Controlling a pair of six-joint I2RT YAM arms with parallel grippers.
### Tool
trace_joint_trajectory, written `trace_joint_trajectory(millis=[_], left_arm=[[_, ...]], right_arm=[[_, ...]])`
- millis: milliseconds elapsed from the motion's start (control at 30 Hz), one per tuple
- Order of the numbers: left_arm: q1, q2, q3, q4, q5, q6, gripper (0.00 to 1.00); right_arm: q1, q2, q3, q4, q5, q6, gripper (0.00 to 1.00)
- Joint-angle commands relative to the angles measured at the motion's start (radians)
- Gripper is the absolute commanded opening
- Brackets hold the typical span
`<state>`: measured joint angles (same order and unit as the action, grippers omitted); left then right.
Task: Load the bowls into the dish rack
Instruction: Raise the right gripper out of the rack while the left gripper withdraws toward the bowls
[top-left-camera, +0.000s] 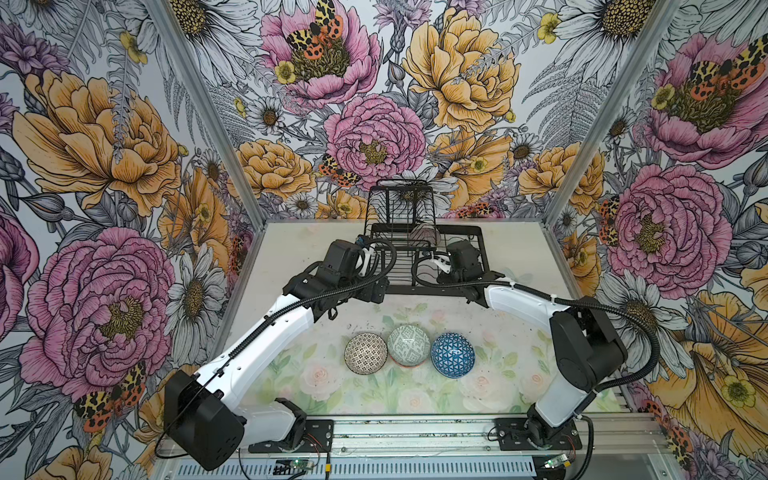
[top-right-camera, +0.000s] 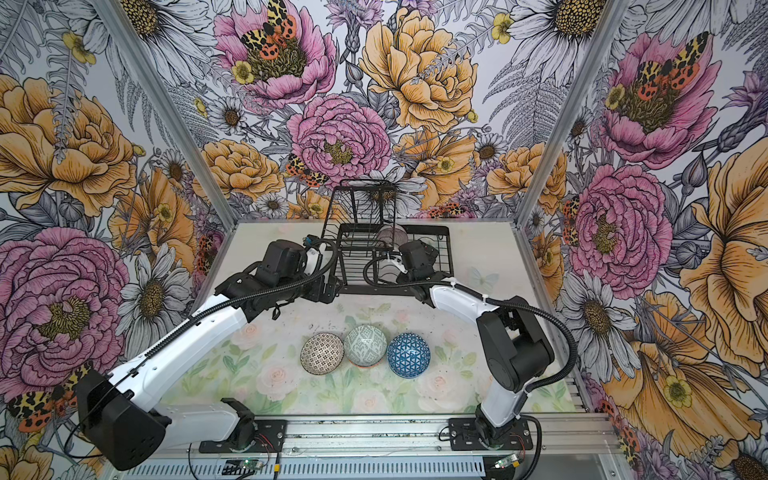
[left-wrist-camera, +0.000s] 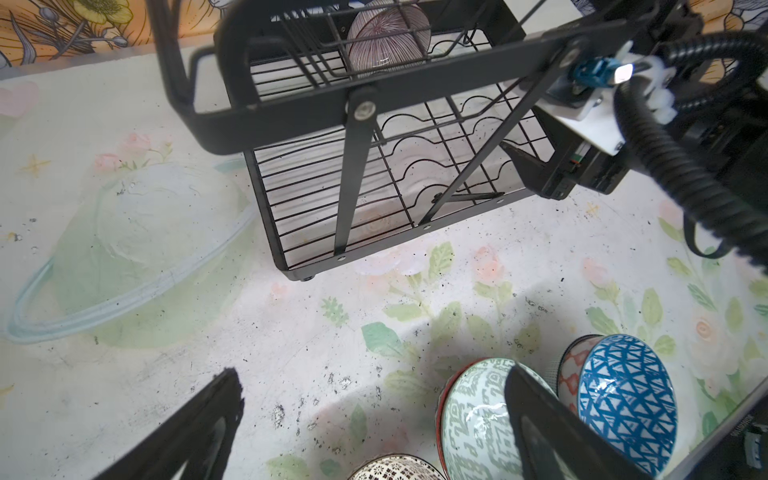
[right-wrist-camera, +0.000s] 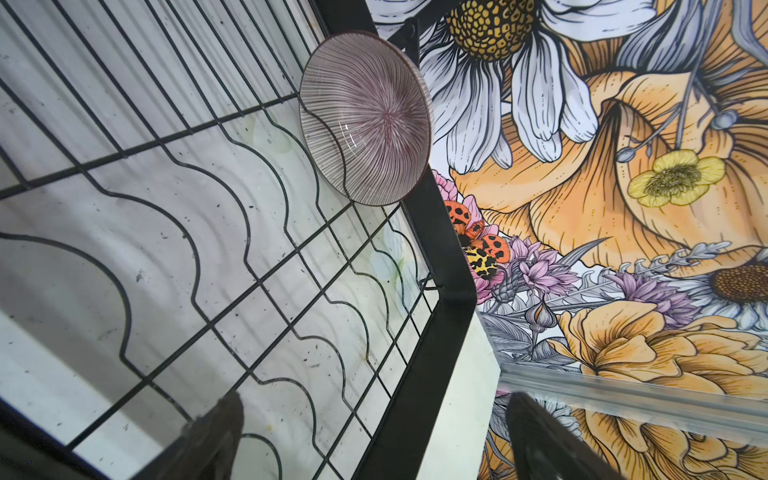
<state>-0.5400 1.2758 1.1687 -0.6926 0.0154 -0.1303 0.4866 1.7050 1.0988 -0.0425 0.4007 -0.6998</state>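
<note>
The black wire dish rack (top-left-camera: 436, 289) (top-right-camera: 376, 291) stands at the back of the table. A pink-lined bowl (top-left-camera: 424, 235) (right-wrist-camera: 365, 116) (left-wrist-camera: 384, 37) stands on edge inside it against the far wall. Three bowls sit in a row at the front: black-and-white dotted (top-left-camera: 365, 354) (left-wrist-camera: 395, 467), grey-green (top-left-camera: 409, 345) (left-wrist-camera: 473, 419) stacked on an orange-patterned bowl (left-wrist-camera: 567, 374), and blue-triangled (top-left-camera: 453, 355) (left-wrist-camera: 627, 399). My left gripper (top-left-camera: 374, 293) (left-wrist-camera: 374, 374) hangs open over bare table by the rack's front left corner. My right gripper (top-left-camera: 471, 249) (right-wrist-camera: 374, 399) is open and empty above the rack's right end.
The rack's raised basket tier (top-left-camera: 401, 208) rises at its back left. Floral walls close in the table on three sides. A metal rail (top-left-camera: 415, 432) with both arm bases runs along the front edge. The right arm's cable (top-left-camera: 419, 270) loops over the rack.
</note>
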Motion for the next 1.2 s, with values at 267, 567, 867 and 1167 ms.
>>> trace_joint_trajectory(millis=[267, 567, 867, 1167], left_arm=[[0.012, -0.02, 0.025, 0.003, -0.01, 0.006, 0.99], [0.012, -0.021, 0.027, -0.011, -0.012, 0.011, 0.99], [0.025, -0.005, 0.015, -0.026, 0.011, 0.019, 0.99], [0.006, -0.031, -0.02, -0.068, 0.014, 0.009, 0.99]], right_arm=[[-0.036, -0.022, -0.067, 0.005, 0.073, 0.036, 0.99], [-0.067, -0.068, -0.112, -0.01, 0.096, 0.115, 0.99], [-0.087, -0.199, -0.158, -0.094, 0.046, 0.274, 1.0], [-0.094, -0.349, -0.102, -0.254, -0.173, 0.544, 0.99]])
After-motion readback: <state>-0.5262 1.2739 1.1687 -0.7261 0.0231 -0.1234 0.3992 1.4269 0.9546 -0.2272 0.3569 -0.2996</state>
